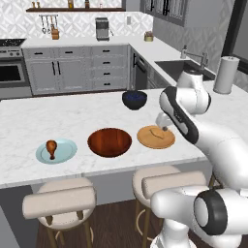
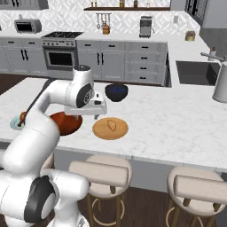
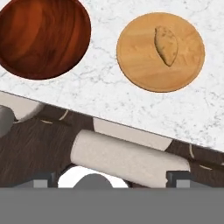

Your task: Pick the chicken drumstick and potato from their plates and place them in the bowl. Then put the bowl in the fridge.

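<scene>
here the arm point(image 2: 53, 111) hides part of the bowl point(image 2: 71, 124), and i cannot tell the fingers' point(image 3: 177, 177) state.

counter: white marble island point(image 1: 97, 116) with three round padded stools point(image 2: 101, 170) tucked under it | floor: dark wood point(image 3: 39, 144) | back wall: grey cabinets point(image 1: 72, 68) with black handles, a stove point(image 2: 62, 51), a coffee machine point(image 1: 101, 28), a wooden shelf point(image 1: 72, 9) | side: sink point(image 2: 195, 71), paper towel roll point(image 1: 225, 74)
</scene>
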